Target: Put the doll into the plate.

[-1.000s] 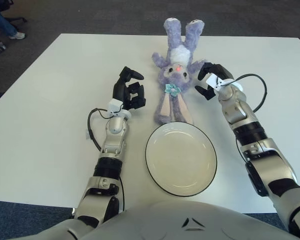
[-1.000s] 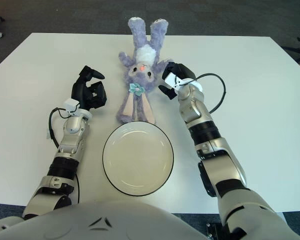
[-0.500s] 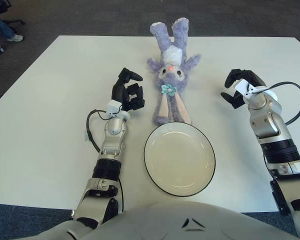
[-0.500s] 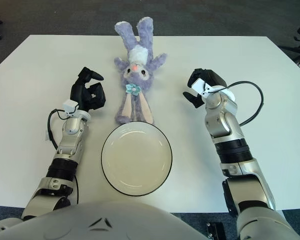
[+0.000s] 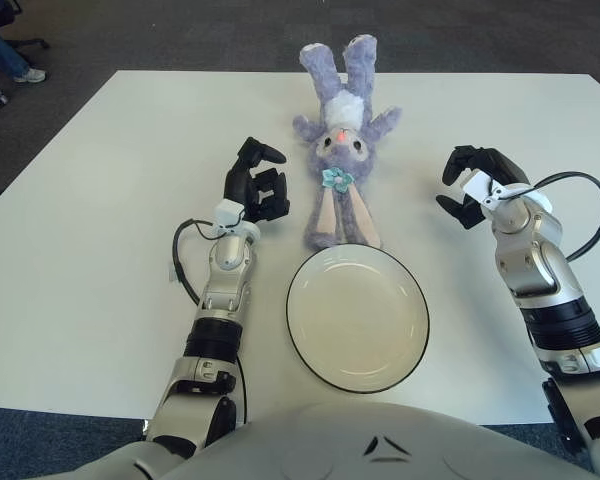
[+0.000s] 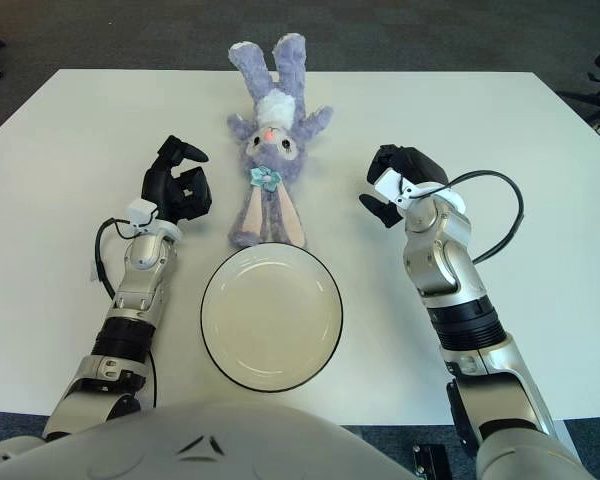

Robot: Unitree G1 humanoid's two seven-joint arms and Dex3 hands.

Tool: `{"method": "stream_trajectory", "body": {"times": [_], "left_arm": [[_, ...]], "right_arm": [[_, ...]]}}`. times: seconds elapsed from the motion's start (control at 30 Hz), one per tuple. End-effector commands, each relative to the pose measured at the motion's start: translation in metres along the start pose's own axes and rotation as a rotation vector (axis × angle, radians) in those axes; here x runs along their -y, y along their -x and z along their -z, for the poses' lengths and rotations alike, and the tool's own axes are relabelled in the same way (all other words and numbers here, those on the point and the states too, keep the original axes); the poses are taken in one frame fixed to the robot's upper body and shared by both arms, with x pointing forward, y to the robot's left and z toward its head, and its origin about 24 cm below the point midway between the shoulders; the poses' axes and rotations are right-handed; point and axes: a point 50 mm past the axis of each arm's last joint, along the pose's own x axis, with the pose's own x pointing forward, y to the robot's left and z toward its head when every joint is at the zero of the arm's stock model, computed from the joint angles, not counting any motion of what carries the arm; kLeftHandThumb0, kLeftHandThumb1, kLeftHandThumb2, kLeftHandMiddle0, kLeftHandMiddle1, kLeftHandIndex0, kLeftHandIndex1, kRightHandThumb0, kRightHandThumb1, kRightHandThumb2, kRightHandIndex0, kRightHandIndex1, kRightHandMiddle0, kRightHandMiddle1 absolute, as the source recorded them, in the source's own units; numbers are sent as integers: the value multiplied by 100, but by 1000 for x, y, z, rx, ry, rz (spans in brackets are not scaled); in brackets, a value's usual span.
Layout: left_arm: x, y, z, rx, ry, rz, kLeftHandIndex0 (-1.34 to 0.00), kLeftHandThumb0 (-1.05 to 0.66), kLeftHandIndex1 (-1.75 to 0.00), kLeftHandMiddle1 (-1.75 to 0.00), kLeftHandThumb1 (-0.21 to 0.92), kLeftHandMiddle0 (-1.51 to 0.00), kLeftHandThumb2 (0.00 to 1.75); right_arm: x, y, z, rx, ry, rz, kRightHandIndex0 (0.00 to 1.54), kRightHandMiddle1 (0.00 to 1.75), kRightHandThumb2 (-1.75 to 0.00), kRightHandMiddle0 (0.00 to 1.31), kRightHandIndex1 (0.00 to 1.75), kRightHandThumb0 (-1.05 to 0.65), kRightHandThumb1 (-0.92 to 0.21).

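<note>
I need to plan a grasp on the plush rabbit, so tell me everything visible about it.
The doll is a purple plush rabbit with a fuzzy look, a white belly, a pink nose and a pale blue bow at the neck. It lies face up on the white table, feet toward the far edge, long pink-lined ears pointing at the plate, their tips at its rim. The left hand and the right hand flank it; neither touches it.

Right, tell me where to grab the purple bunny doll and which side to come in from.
Grip the doll around its head and torso, the bulkiest part, likely from both flanks. It lies flat, ears touching the plate rim, feet pointing away. The left hand and right hand, both empty, show on either side of it.
</note>
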Motion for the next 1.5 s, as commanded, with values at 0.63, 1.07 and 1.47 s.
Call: {"method": "stream_trajectory", "body": {"times": [0.63,1.07,1.47], "left_arm": [[-6,30,32,-150,-6,-28,-45,-42,-175,-175,53,-113,105],[-6,29,33,-151,4,-32,-45,-42,-175,-175,52,-113,106],[-5,29,34,-148,4,-32,-46,-42,-175,-175,51,-113,108]], "right_arm": [[-10,-16,-22,268,0,81,58,165,-103,21,156,24,-44],[-21,-39,-45,348,51,91,6,113,-101,0,116,-52,-22],[-27,-68,-58,348,127,99,0,92,-111,0,92,-37,-14]]}}
